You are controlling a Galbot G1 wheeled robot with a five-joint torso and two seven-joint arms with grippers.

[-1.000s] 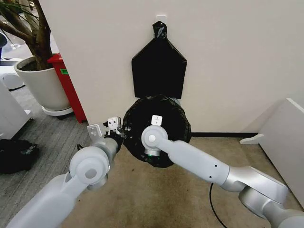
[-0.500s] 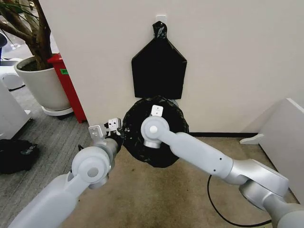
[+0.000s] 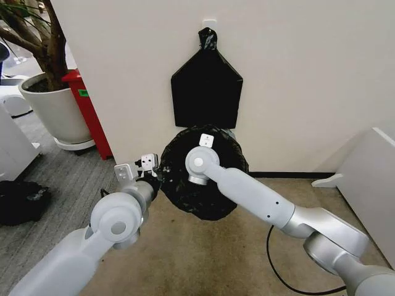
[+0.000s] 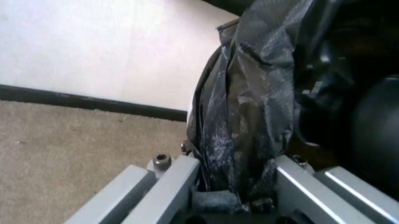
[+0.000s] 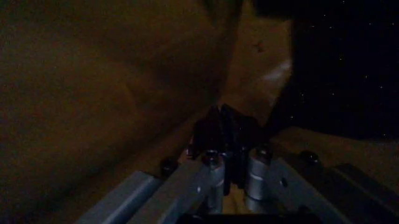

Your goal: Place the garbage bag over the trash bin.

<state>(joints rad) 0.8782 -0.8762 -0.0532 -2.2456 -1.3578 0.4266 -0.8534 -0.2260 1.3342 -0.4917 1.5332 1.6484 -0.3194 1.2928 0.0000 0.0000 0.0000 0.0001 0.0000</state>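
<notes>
I am a two-armed robot facing a white wall. One bin stands on the carpet against that wall, wrapped nearly all over in one glossy black bag, so little of the bin's white shows.

My left gripper is at the bag's left side. Its fingers are nearly closed, pinching a crumpled fold of the plastic between the pads.

My right arm reaches down into the bag's open mouth. My right gripper is inside, in near darkness; its fingers look pressed together, and I cannot tell whether they hold any plastic.

To do this step well, I judge that the left pinch should stay firm and pull the film outward and down over the rim, while the right gripper presses the liner against the inner wall without snagging or tearing the thin plastic.

Count: one bag on the bin, another on the floor at the left, one bin, two grippers, and one knotted bundle hanging on the wall above.
</notes>
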